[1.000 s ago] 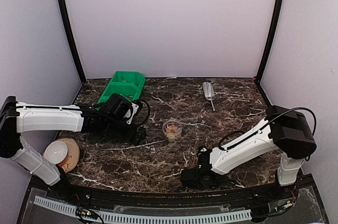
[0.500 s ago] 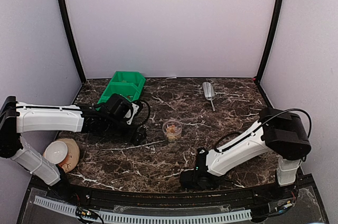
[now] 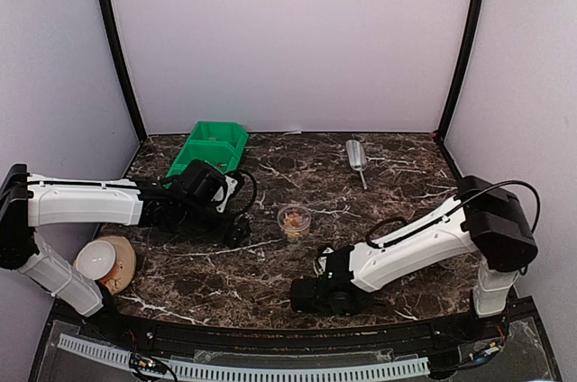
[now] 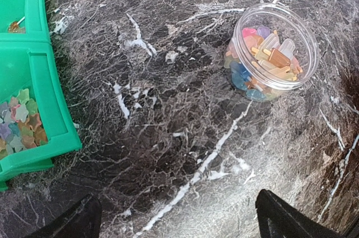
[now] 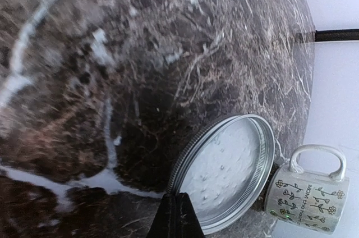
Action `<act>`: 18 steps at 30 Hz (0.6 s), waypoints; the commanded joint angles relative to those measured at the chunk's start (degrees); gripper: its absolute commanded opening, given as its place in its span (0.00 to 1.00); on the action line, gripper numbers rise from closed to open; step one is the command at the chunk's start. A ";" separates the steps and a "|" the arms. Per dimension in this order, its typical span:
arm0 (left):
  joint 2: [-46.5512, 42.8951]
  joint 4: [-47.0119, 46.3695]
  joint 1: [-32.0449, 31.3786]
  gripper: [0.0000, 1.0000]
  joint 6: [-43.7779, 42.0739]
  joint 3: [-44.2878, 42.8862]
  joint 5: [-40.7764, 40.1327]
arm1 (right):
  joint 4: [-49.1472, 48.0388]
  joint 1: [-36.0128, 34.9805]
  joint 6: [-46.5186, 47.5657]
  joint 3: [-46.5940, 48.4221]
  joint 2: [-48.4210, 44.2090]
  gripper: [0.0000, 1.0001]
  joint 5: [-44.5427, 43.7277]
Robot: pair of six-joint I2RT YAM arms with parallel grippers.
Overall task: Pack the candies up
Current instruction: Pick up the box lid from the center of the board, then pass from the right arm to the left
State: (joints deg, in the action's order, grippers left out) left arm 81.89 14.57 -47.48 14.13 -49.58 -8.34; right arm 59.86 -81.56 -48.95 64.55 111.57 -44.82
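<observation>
Small candies (image 4: pixel 268 61) in mixed colours fill an open clear round tub (image 3: pixel 294 220) at mid-table. More candies (image 4: pixel 19 120) lie in the green bin (image 4: pixel 53 131) at the back left (image 3: pixel 215 146). My left gripper (image 4: pixel 179 215) hangs wide open over bare marble between bin and tub, holding nothing, and shows in the top view (image 3: pixel 236 232). My right gripper (image 5: pixel 178 207) is low near the front edge (image 3: pixel 302 296). Its fingers are pressed together on the near rim of a round silver-rimmed lid (image 5: pixel 230 165).
A patterned mug (image 5: pixel 305 193) stands just beyond the lid at the table's edge. A metal scoop (image 3: pixel 356 157) lies at the back right. At the left edge a white round thing sits on a tan disc (image 3: pixel 122 263). Walls close in three sides.
The right arm has slid left along the front edge and its fingers have closed. The left arm, tub and bin have not moved.
</observation>
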 commanded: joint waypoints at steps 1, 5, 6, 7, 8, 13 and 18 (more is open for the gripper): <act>-3.33 -1.00 -0.42 0.99 -1.52 -0.08 1.12 | -6.41 -0.75 8.00 3.29 -9.31 0.00 3.13; -6.98 -1.07 -0.48 0.99 -3.91 -0.06 2.89 | -13.47 -0.37 13.44 3.16 -16.78 0.00 7.66; -7.87 -1.10 -0.50 0.99 -4.75 -0.07 3.32 | -15.00 -0.28 14.85 3.05 -18.36 0.00 9.07; -8.72 -1.05 -0.57 0.99 -5.45 -0.22 3.96 | -16.66 -0.24 16.36 2.78 -19.56 0.00 10.49; -9.55 -1.13 -0.59 0.99 -6.61 -0.42 4.92 | -18.23 -0.11 17.70 2.55 -21.39 0.00 12.07; -13.83 -1.35 -1.56 0.99 -13.07 -1.62 10.45 | -25.50 0.66 23.12 1.87 -27.63 0.00 21.26; -17.03 0.20 -2.83 0.99 -20.01 -3.71 17.36 | -32.13 2.08 26.93 -0.80 -32.58 0.00 30.24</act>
State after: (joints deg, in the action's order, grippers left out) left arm 67.96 13.98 -49.23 1.50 -50.65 1.98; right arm 35.48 -80.64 -26.92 65.67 82.48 -23.66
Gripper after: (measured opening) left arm 0.989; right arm 0.006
